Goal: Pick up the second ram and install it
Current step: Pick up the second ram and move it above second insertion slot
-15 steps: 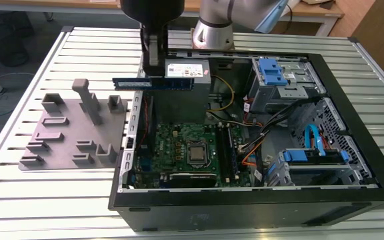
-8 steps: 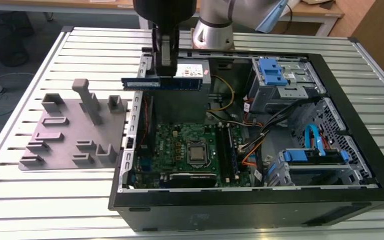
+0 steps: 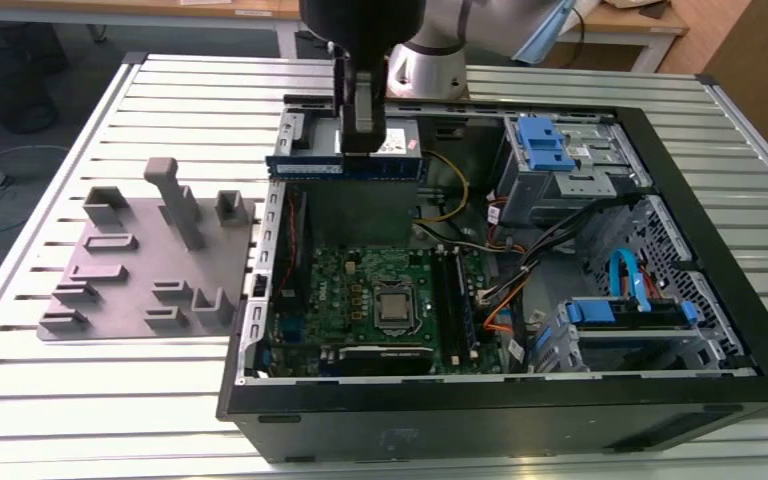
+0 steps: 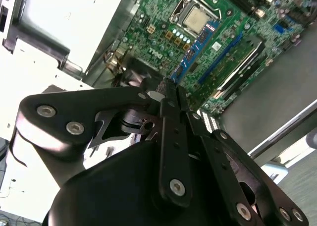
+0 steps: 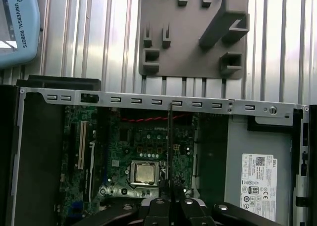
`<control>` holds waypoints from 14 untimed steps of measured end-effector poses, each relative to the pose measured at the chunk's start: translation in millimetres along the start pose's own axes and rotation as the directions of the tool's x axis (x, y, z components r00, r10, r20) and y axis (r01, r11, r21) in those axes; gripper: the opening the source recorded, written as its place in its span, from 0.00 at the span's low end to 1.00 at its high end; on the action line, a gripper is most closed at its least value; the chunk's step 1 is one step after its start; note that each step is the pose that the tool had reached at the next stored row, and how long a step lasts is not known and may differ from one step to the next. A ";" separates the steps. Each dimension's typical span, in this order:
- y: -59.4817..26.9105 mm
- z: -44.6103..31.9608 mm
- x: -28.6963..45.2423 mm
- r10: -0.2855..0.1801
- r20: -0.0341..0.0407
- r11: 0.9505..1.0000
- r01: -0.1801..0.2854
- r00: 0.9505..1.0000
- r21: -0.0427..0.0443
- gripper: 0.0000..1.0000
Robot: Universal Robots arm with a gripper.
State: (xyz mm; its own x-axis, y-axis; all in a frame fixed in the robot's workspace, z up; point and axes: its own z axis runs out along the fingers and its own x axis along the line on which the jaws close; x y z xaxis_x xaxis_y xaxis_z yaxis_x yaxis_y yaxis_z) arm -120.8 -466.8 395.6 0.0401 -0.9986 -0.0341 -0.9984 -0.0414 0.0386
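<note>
While my gripper [image 3: 364,146] hangs over the open black computer case [image 3: 491,425], its dark fingers are pinched narrow on the second ram [image 3: 344,166], a thin, flat blue stick held level above the glossy motherboard [image 3: 357,280]. A grey moulded tray [image 3: 131,270] lies beside the case on the ribbed metal table [image 3: 37,400].

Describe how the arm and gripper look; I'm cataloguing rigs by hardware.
The arm has a rounded silver-grey joint with a light-blue cover beside it, and a black wrist section. The gripper is matte black, with flat linkage bars pinned by silver screws, narrowing to two slim fingers.
</note>
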 end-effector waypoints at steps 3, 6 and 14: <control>-7.8 -0.2 0.3 0.000 0.000 1.000 0.000 1.000 -0.002 0.13; -15.2 -0.4 0.6 0.000 0.000 1.000 0.000 1.000 -0.003 0.13; -37.9 -0.6 1.6 0.000 0.000 1.000 0.000 1.000 -0.008 0.13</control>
State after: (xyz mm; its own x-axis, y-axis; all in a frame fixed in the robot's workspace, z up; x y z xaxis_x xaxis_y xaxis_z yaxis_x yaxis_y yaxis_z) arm -82.8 -466.8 394.6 0.0397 -0.9986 -0.0344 -0.9981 -0.0413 0.0468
